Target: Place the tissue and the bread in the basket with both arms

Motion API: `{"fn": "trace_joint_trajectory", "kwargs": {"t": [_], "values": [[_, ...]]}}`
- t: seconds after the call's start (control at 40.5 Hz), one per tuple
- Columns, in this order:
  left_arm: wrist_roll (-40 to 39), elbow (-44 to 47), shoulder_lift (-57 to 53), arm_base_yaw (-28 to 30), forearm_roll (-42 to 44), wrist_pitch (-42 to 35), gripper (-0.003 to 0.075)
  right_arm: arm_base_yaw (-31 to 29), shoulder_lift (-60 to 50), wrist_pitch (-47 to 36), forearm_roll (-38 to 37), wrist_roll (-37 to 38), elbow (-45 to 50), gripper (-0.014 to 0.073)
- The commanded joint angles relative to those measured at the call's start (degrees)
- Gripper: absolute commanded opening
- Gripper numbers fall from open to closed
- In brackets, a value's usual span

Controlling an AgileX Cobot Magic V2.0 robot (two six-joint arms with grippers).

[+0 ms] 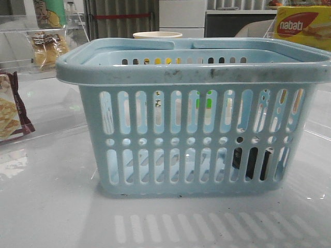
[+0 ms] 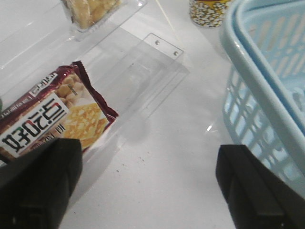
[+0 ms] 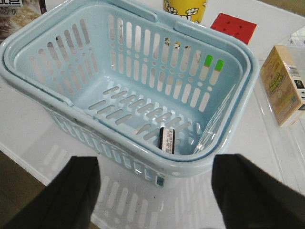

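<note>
Tissue [image 3: 167, 139] lay inside the basket [image 3: 228, 52], half hidden behind slots in front. Bread [image 1: 45, 46] looked blurred, probably bagged. Both the left gripper [image 2: 147, 183] and the right gripper [image 3: 155, 191] gaped, empty.

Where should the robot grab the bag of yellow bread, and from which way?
The bread seems to stand upright behind clear plastic, so its top looks easiest to reach. Probably pinch the upper part, near the dark label, with the open left gripper coming down from above.

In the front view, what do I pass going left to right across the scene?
Maroon-edged pastry packet → bread → basket with the tissue low inside its right end → nabati box.
</note>
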Motion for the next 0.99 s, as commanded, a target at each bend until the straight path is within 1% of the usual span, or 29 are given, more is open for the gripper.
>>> {"fn": "trace_joint_trajectory", "kwargs": {"t": [0.0,0.321,0.494,0.568,0.766,0.964], "values": [[-0.2,-6.4,4.7,2.0,0.0,-5.1,0.0624,0.1,-0.2,-4.0,-0.3,-0.6,-1.6,0.0591],[-0.2,-23.7,25.2,6.9,0.0,-6.3,0.0623,0.1,-0.2,-4.0,-0.3,-0.6,-1.6,0.0591],[-0.2,-31.9,33.9,8.6,-0.8,-6.4,0.0623,0.1,-0.2,-4.0,-0.3,-0.6,-1.6,0.0591],[-0.2,-34.3,36.7,8.6,-0.8,-7.4,0.0623,0.1,-0.2,-4.0,-0.3,-0.6,-1.6,0.0591],[-0.2,-38.8,43.3,8.6,-0.9,-13.7,0.0622,0.1,-0.2,-4.0,-0.3,-0.6,-1.6,0.0591],[-0.2,-40.3,47.5,8.6,-2.9,-19.5,0.0622,0.1,-0.2,-4.0,-0.3,-0.6,-1.6,0.0591]]}}
